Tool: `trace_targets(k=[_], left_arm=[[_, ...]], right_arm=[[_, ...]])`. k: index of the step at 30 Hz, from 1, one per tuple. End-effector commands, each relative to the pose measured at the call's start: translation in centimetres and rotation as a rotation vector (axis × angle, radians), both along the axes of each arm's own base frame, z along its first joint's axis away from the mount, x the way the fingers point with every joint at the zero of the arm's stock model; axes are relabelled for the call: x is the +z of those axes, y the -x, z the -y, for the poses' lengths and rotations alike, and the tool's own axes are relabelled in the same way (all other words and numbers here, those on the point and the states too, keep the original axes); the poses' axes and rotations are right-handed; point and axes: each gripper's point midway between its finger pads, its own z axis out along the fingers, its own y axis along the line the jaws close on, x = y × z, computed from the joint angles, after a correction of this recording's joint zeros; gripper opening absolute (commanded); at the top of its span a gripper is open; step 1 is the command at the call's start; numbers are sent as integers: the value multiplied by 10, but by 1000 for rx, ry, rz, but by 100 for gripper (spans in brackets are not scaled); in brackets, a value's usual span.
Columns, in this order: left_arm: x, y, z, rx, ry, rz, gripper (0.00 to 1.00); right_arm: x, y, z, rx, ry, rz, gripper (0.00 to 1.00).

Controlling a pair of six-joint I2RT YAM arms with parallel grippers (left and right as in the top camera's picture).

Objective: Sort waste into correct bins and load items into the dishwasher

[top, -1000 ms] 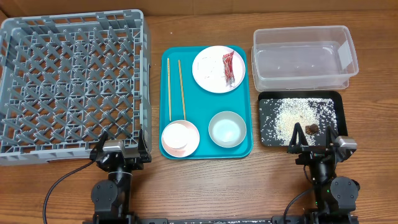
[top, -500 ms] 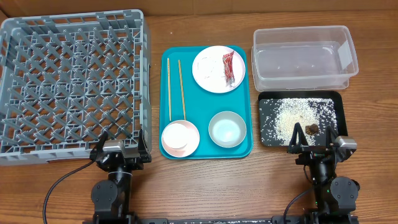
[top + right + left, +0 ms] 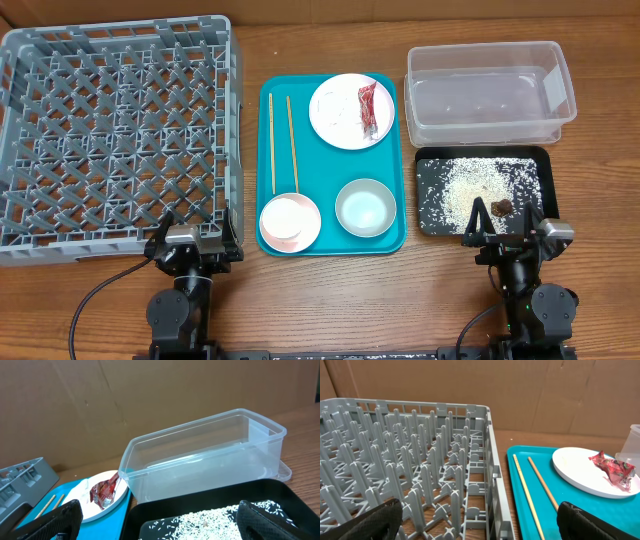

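Note:
The grey dishwasher rack (image 3: 232, 120) fills the left of the table and stands empty. On a teal tray (image 3: 330, 180) lie a pale plate (image 3: 335, 120) carrying a red wrapper scrap (image 3: 372, 108), two chopsticks (image 3: 272, 140), a pink bowl (image 3: 290, 222) and a grey-green bowl (image 3: 364, 207). The clear bin (image 3: 488, 92) at the back right is empty. My left gripper (image 3: 196, 232) rests open at the rack's near right corner (image 3: 490, 460). My right gripper (image 3: 503, 235) is open at the near edge of a black tray. Neither holds anything.
The black tray (image 3: 432, 170) in front of the bin holds scattered white grains (image 3: 470, 190) and a brown lump (image 3: 502, 207). In the right wrist view the bin (image 3: 200, 460) rises just behind that tray (image 3: 200, 505). A cardboard wall closes off the far side.

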Motion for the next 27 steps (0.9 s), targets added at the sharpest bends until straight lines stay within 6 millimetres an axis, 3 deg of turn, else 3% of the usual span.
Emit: trace_targets(k=[1, 10, 16, 20, 27], left_arm=[[0, 0, 0, -4, -10, 3, 100], [7, 0, 0, -3, -11, 30, 100], [23, 0, 24, -141, 59, 96, 100], [64, 11, 55, -330, 35, 253, 100], [141, 30, 58, -355, 136, 349, 100]], right_arm=[[-4, -1, 1, -4, 8, -6, 100], [-4, -1, 1, -4, 8, -6, 100], [3, 0, -13, 75, -85, 16, 100], [42, 6, -28, 172, -82, 138, 100], [138, 26, -31, 191, -53, 268, 100]])
